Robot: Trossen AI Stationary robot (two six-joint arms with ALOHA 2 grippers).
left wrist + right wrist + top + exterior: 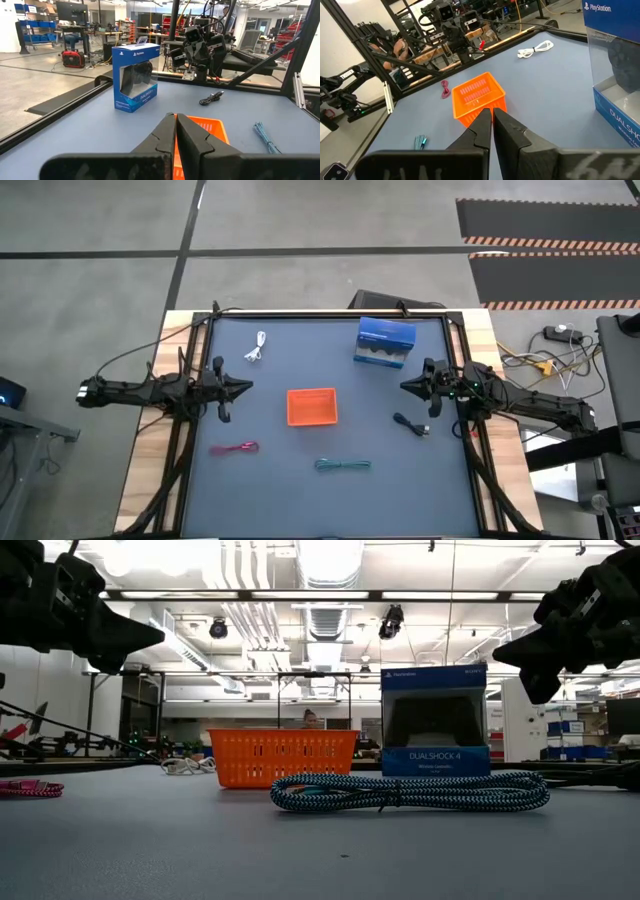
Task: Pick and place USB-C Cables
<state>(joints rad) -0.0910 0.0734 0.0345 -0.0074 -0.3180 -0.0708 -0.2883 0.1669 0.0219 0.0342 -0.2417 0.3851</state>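
Observation:
An orange tray (312, 406) stands at the middle of the blue-grey table. Four coiled cables lie flat around it: white (256, 347) at the far left, pink-red (236, 449) at the near left, teal (343, 466) near the front, black (412, 425) at the right. My left gripper (247, 387) hovers shut at the table's left side, pointing level toward the tray. My right gripper (404, 386) hovers shut at the right side, facing the tray. Neither holds anything.
A blue PlayStation controller box (385, 343) stands at the far right of the table, close to my right gripper. A black frame rail (330, 313) runs around the table's edges. Open table surface lies between the cables and the tray.

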